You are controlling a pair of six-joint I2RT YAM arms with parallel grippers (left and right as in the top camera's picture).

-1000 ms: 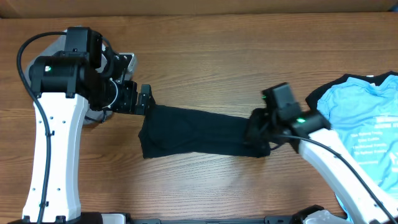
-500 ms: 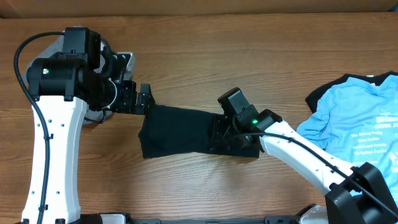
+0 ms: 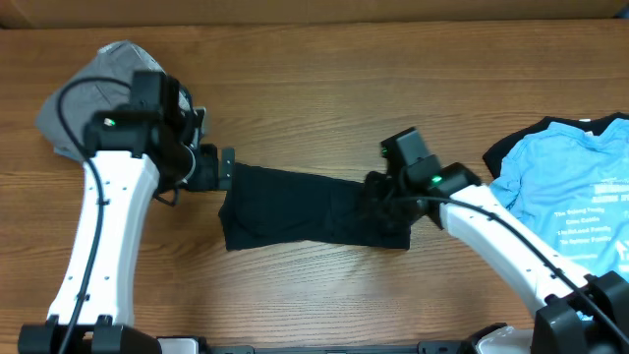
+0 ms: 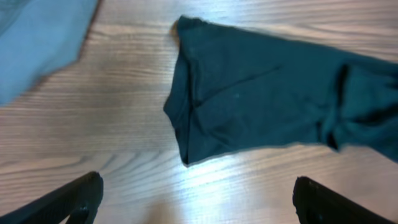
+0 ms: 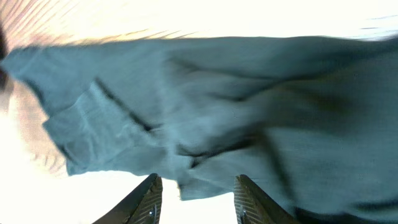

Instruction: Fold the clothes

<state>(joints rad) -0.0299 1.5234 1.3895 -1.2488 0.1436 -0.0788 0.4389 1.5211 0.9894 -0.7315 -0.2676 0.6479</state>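
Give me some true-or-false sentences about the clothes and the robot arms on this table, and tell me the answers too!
1. The black folded cloth garment lies in the middle of the wooden table. True.
2. The light blue printed T-shirt lies on the robot's left side. False: it lies at the right edge, beside the right arm.
3. The left arm's jaws are shut on the black garment. False: in the left wrist view they stand wide open with nothing between them.
4. A grey crumpled cloth lies at the far left, partly under the left arm. True.
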